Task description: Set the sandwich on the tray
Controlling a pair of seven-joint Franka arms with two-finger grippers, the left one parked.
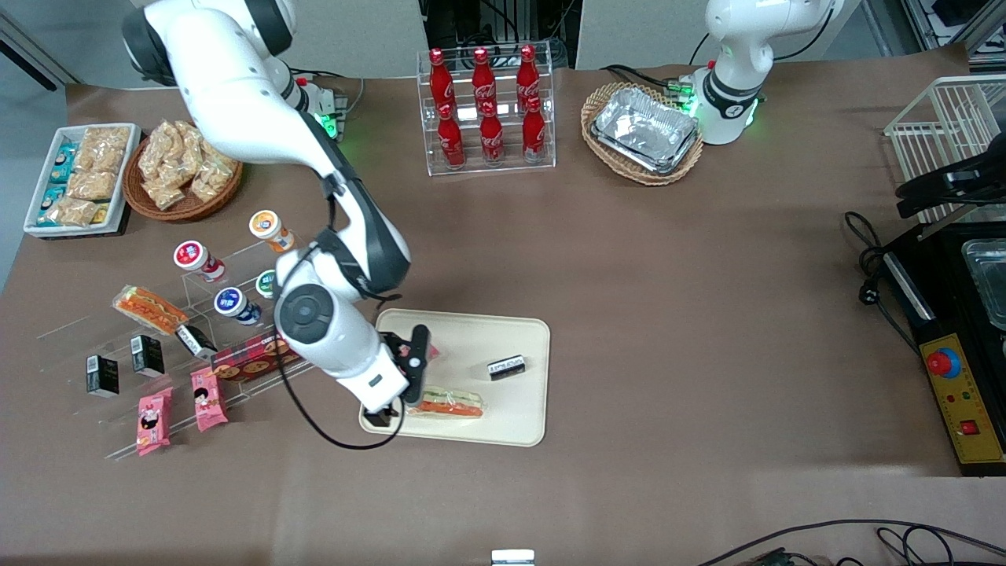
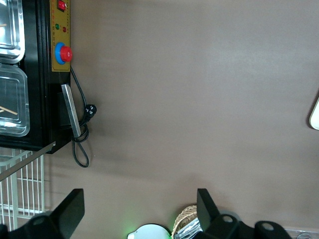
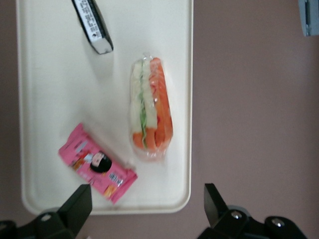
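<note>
The sandwich [image 1: 452,403], long and clear-wrapped with pale bread, green lettuce and an orange strip, lies flat on the cream-beige tray [image 1: 519,424], beside the rim nearest the front camera. It also shows in the right wrist view [image 3: 151,112], on the tray [image 3: 55,89]. My right gripper [image 1: 399,391] hovers over the tray's end toward the working arm, just off the sandwich's end. In the wrist view the gripper [image 3: 147,209] is open and empty, its fingers [image 3: 77,204] wide apart above the tray's rim. Nothing is between them.
A pink snack pack [image 3: 97,169] and a black packet [image 3: 93,22] also lie on the tray. Another long sandwich [image 1: 149,308] and pink packs [image 1: 208,398] sit on the clear shelf toward the working arm's end. A cola rack [image 1: 487,110] and foil-tray basket [image 1: 644,130] stand farther back.
</note>
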